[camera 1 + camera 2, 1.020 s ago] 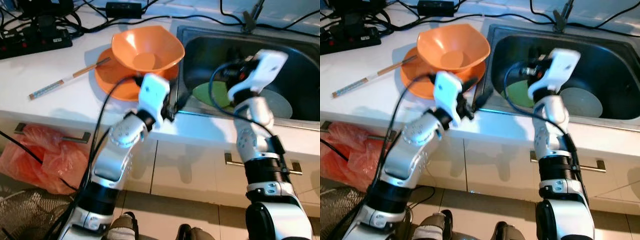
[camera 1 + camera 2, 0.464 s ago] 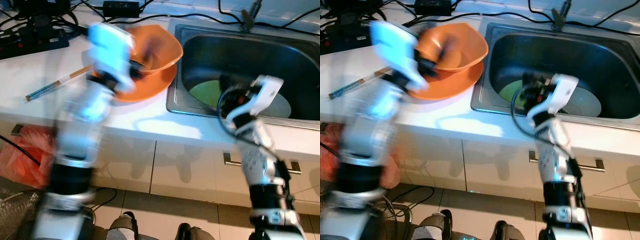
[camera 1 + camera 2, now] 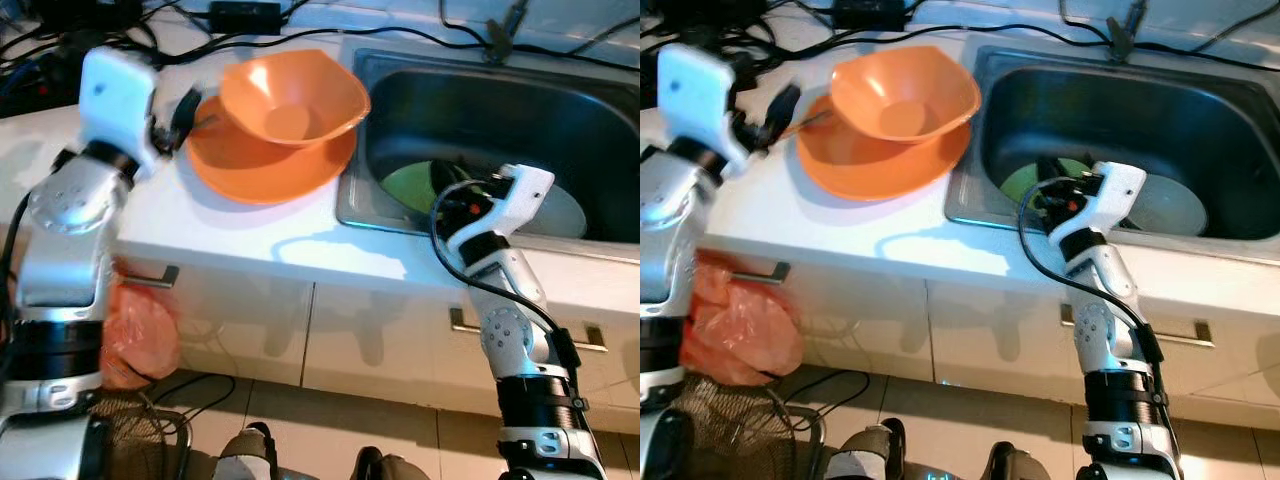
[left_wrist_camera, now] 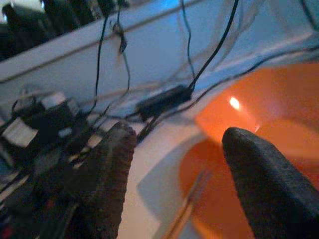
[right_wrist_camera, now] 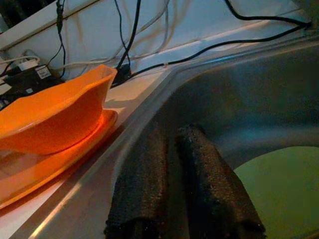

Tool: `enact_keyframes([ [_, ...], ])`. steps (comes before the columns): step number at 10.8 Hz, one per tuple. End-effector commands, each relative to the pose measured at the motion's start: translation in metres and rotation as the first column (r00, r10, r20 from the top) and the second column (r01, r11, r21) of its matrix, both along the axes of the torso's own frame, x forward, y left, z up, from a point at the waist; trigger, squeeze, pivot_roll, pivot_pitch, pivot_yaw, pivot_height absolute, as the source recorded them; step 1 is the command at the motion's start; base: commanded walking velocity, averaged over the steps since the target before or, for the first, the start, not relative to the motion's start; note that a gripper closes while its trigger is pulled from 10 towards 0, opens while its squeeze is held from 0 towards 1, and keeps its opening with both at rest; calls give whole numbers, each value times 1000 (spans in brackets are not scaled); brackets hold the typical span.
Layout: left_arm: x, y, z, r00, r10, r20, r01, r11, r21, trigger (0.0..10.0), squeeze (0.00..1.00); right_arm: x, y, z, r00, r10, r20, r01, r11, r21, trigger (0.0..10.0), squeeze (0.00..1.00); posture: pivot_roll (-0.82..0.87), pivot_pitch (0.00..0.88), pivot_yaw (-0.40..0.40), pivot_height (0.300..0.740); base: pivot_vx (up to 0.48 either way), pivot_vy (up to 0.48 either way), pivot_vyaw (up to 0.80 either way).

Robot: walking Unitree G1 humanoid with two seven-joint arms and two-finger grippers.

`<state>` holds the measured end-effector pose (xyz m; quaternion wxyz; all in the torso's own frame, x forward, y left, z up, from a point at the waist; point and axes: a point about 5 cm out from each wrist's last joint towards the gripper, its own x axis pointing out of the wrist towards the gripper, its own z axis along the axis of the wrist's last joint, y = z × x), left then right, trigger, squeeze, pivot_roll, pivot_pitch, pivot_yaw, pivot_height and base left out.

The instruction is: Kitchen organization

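Watch the left gripper (image 3: pixel 182 108): you could knock the orange bowl (image 3: pixel 293 98) off its orange plate (image 3: pixel 262 170) toward the sink (image 3: pixel 480 80), since both sit by the counter's sink-side edge. Its jaws gape wide, empty, just beside the plate's rim. The right gripper (image 5: pixel 182 184), fingers pressed together, holds nothing inside the sink's near edge.

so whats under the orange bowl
An orange plate on the counter; the orange bowl sits on its far half. The plate's middle under the bowl is covered.
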<state>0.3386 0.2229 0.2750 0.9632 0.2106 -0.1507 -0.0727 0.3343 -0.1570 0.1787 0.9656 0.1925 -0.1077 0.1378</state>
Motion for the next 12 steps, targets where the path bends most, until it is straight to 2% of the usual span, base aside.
enact_keyframes([
  [1, 1, 7, -4, 999, 25, -32, -24, 999, 21, 10000, 1000, -3, 0, -8, 999, 4, -39, -4, 1000, 8, 10000, 0, 220, 170, -20, 740, 0, 0, 0],
  [2, 2, 20, -17, 992, 59, -116, -51, 996, 72, 10000, 0, -4, 1, -9, 999, 5, -45, -4, 1000, 7, 10000, 0, 222, 163, -21, 740, 0, 0, 0],
  [4, 2, 25, -22, 984, 37, -172, -23, 996, 86, 10000, 0, -3, 3, -8, 999, 8, -42, -8, 1000, 9, 10000, 0, 224, 158, -21, 740, 0, 0, 0],
  [5, 3, 32, -26, 975, 47, -219, -21, 993, 120, 10000, 0, -3, 4, -7, 999, 13, -42, -12, 1000, 10, 10000, 0, 225, 159, -21, 740, 0, 0, 0],
  [8, 10, 43, -30, 959, 78, -272, -43, 990, 132, 10000, 0, -3, 5, -7, 999, 12, -43, -12, 1000, 13, 10000, 0, 219, 168, -20, 740, 0, 0, 0],
  [12, 18, 54, -31, 934, 82, -347, -22, 984, 175, 10000, 0, -2, 4, -6, 999, 6, -44, -6, 1000, 15, 10000, 0, 222, 172, -17, 740, 0, 0, 0],
])
